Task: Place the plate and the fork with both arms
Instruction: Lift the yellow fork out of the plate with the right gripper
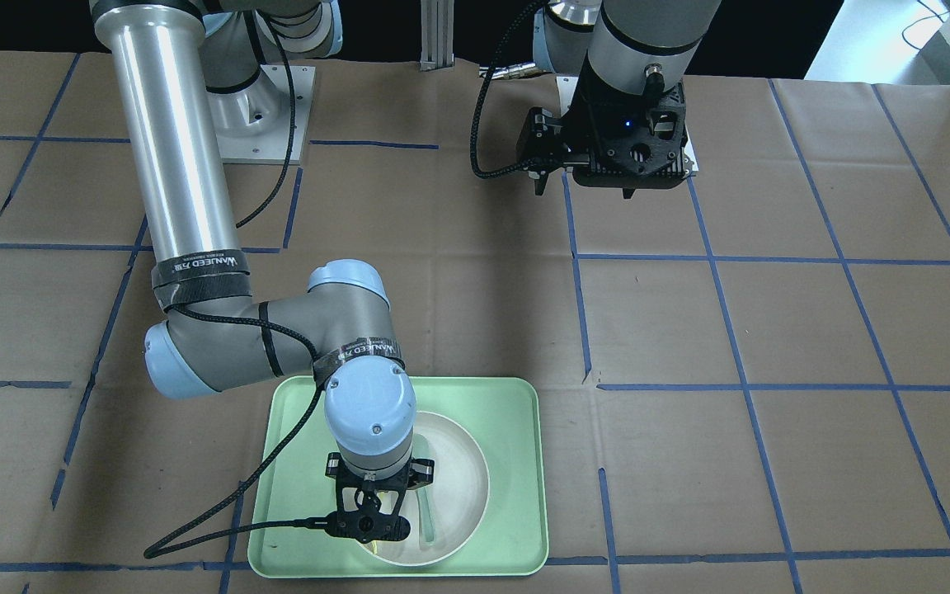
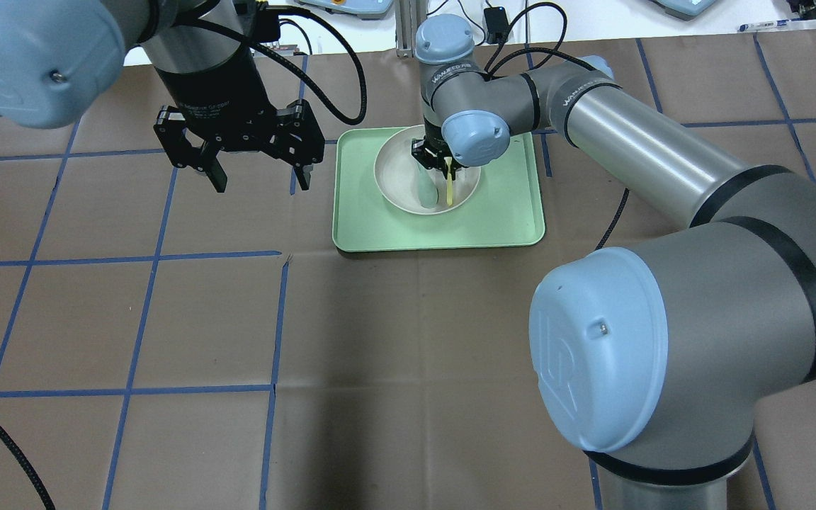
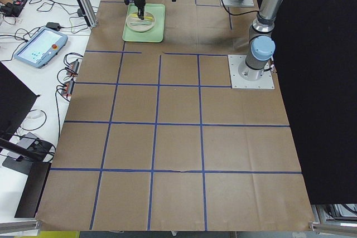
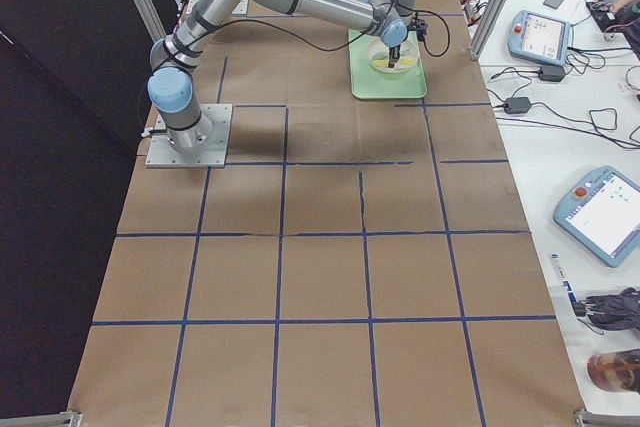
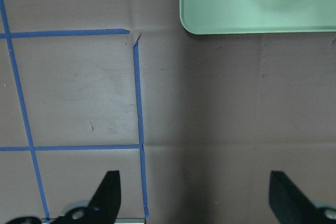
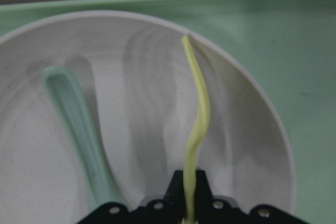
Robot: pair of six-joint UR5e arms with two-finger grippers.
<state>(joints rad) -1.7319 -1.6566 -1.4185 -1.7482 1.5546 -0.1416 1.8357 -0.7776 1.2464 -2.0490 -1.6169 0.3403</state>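
Two arms are working over one table (image 2: 380,340) covered in brown paper that is creased at the folds and gridded with blue tape. One rectangular mint-green tray (image 2: 507,227) with rounded corners and a smooth matte surface is lying on it, and one round off-white plate (image 2: 397,188) with a raised rim and a faintly speckled surface is sitting inside the tray. Two utensils are lying in the plate: one thin bright yellow plastic fork (image 6: 198,124), wavy along its handle, and one pale grey-green spoon (image 6: 79,124) with a glossy, gently hollowed handle, side by side and apart. The right gripper (image 2: 447,168) is pointing straight down into the plate with its black fingers pinched tightly on one end of the fork, whose far end is reaching the plate's rim. The left gripper (image 2: 258,180) is hanging over bare paper beside the tray, its two black fingers (image 5: 107,190) spread wide and holding nothing, well apart from the tray's edge.
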